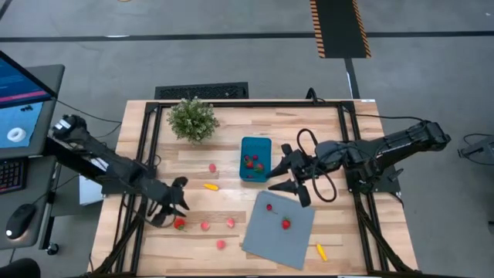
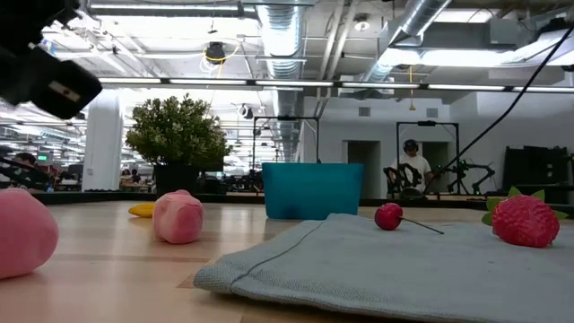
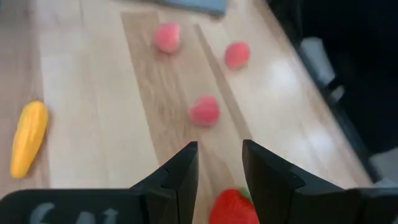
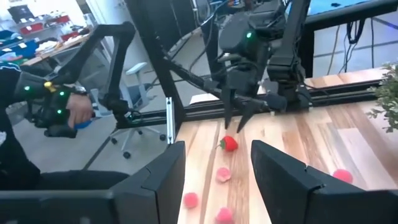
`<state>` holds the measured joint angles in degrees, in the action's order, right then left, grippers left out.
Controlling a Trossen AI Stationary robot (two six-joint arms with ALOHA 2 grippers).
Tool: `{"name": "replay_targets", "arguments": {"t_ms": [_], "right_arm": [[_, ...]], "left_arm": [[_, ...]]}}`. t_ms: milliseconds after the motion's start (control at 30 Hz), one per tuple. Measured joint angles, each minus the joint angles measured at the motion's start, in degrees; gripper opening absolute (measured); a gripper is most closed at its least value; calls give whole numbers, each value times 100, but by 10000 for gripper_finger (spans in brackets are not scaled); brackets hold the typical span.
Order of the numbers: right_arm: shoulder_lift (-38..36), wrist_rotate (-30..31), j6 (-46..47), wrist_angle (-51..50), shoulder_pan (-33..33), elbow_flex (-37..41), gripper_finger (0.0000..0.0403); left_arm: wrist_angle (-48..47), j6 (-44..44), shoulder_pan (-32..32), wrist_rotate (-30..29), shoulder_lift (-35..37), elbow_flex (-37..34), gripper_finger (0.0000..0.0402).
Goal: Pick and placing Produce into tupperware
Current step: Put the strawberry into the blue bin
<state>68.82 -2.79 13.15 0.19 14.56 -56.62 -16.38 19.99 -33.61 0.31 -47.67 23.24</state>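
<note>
While the left arm lines up on a berry, status from the table edge:

Landmark: tupperware (image 1: 255, 158), teal tub mid-table, a few red pieces already inside.

Step in hand: my read, left gripper (image 1: 174, 206) going for the red strawberry (image 1: 179, 224) on the bare wood, well to the tub's left and nearer the front edge.

Left gripper state: fingers parted narrowly, nothing between them; in the left wrist view the strawberry (image 3: 234, 208) sits just below the gap, not visibly touched.

How to do it well: centre the gap over the berry, come straight down, close on its widest part; the gap looks tight for it, so widening first seems safer. Pink pieces (image 1: 205, 226) lie close by, avoid nudging them.

Right gripper (image 1: 287, 179): just right of the tub, fingers about half open, empty.

Other produce: two red pieces on the grey sheet (image 1: 297, 243), which lies front-right of the tub; yellow piece (image 1: 211, 186) just left of the tub; one more pink piece (image 1: 212, 167) near it.

Risk: berry may roll off when pinched off-centre.
</note>
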Motion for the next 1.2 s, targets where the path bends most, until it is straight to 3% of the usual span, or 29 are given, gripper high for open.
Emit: {"name": "replay_targets", "arguments": {"t_ms": [400,533,700,1200], "right_arm": [[2,-1,200,-387,4,-2,196],[2,3,190,-387,-3,-2,193],[2,7,190,-407,47,-2,192],[4,5,192,-415,156,-4,181]], "left_arm": [[-2,454,-1169,-672,-1747,788,114],[-299,545,-1339,-1071,-2123,981,114],[-460,735,-1435,-1046,-2592,1132,114],[-519,980,-1578,-947,-2854,1330,114]]}}
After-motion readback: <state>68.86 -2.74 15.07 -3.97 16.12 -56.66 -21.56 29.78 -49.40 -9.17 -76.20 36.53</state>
